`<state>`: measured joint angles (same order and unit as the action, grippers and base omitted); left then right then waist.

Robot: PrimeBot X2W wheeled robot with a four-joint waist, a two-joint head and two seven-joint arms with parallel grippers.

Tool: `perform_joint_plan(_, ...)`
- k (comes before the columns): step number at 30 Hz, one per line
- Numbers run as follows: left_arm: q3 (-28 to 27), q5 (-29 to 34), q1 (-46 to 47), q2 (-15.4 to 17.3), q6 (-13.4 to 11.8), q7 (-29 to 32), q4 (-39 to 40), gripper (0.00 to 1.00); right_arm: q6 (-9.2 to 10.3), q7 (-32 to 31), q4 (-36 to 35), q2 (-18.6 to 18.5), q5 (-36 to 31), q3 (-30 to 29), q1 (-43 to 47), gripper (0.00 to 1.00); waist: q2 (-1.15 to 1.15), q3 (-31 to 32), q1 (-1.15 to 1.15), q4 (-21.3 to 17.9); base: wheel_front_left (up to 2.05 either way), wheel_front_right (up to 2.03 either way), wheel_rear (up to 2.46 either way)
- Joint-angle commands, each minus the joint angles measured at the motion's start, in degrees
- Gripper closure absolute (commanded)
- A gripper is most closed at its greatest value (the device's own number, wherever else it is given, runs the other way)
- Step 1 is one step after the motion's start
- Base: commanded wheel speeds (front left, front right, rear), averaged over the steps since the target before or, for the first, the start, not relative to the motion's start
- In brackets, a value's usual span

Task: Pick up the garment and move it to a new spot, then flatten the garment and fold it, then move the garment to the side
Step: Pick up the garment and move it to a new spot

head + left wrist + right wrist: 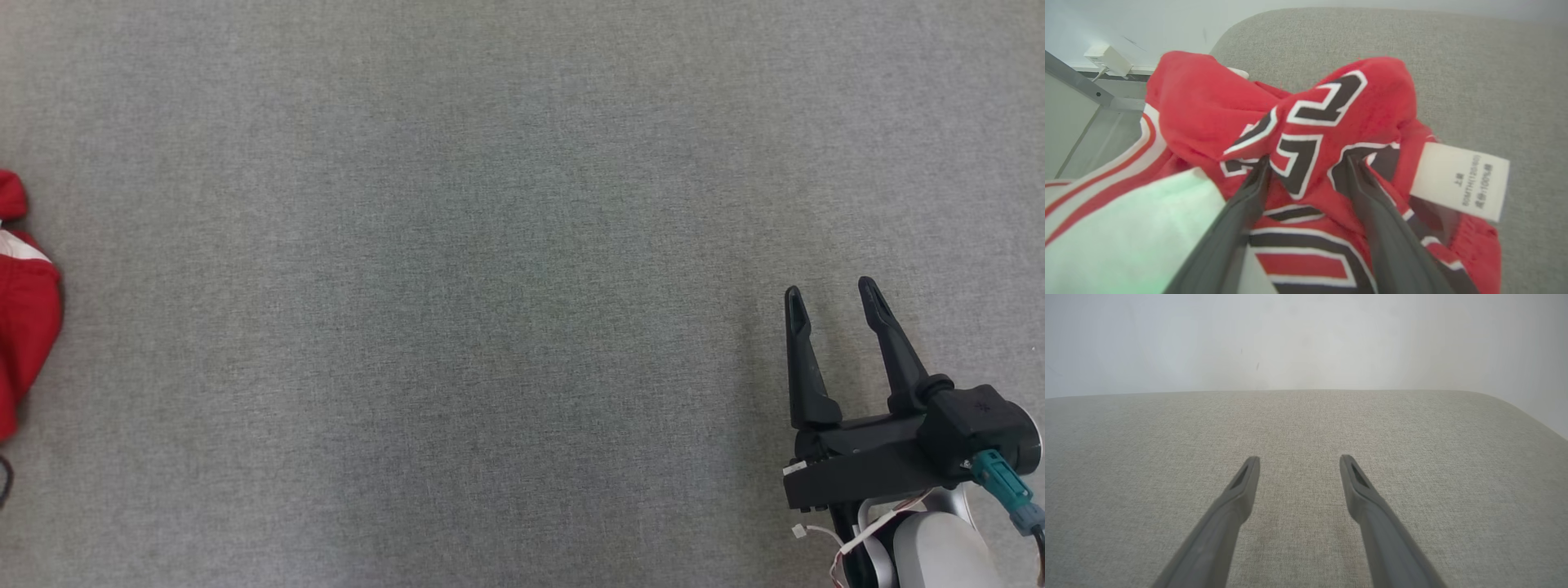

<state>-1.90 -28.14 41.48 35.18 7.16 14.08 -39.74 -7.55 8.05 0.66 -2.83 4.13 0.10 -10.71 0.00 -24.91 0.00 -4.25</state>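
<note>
A grey woven fabric surface (506,269) is spreading wide, a pale wall (1306,339) is rising behind it, and a small white plug box (1106,58) is sitting near a grey metal rail (1084,85)

Light is diffuse and even, and I see no hard shadows on the grey cloth (490,286). There is only faint shade by the right gripper (833,298), on its side toward the garment (28,310).

Left wrist view:
- The lettering is slightly soft.
- The white sleeve (1126,232) is blown out, with a green cast.
- The left gripper (1308,161) blurs toward the lens.
- Beyond the garment, the cloth's edge bows.

Right wrist view: the wall (1306,339) is washed pale.
</note>
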Motion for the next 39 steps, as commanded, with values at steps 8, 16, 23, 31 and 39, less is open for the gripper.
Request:
perform_joint_plan(8, 1.01, 1.82, 2.32, 0.18, -0.38, -7.26, 0.10, 1.00, 0.12, -0.10, 0.20, -0.08, 0.33, -0.39, 0.38, 0.00, 0.00, 1.70, 0.00, 0.72, 0.00, 0.00, 0.00)
perform_joint_plan(16, 1.44, 3.39, 6.38, 0.40, -0.64, -15.41, 6.28, 1.00, 0.12, 0.98, 1.87, -0.09, 1.56, 0.26, 1.59, 0.00, 0.00, 5.82, 0.00, 2.01, 0.00, 0.00, 0.00)
perform_joint_plan(23, 5.00, 4.34, 12.07, -1.08, -0.15, -15.24, 17.11, 1.00, 0.12, 2.59, 4.97, -0.09, 3.77, 1.24, 2.26, 0.00, 0.00, 9.39, 0.00, 0.59, 0.00, 0.00, 0.00)
perform_joint_plan(31, 11.14, 3.30, 17.23, -7.44, -0.62, -9.21, 29.71, 1.00, 0.12, 4.87, 9.08, -0.09, 6.65, 2.33, 2.57, 0.00, 0.00, 11.27, 0.00, -5.07, 0.00, 0.00, 0.00)
perform_joint_plan(39, 17.13, 2.69, 16.66, -14.71, -1.71, -6.78, 33.18, 1.00, 0.12, 6.53, 11.78, -0.08, 8.67, 3.06, 2.30, 0.00, 0.00, 10.93, 0.00, -12.05, 0.00, 0.00, 0.00)
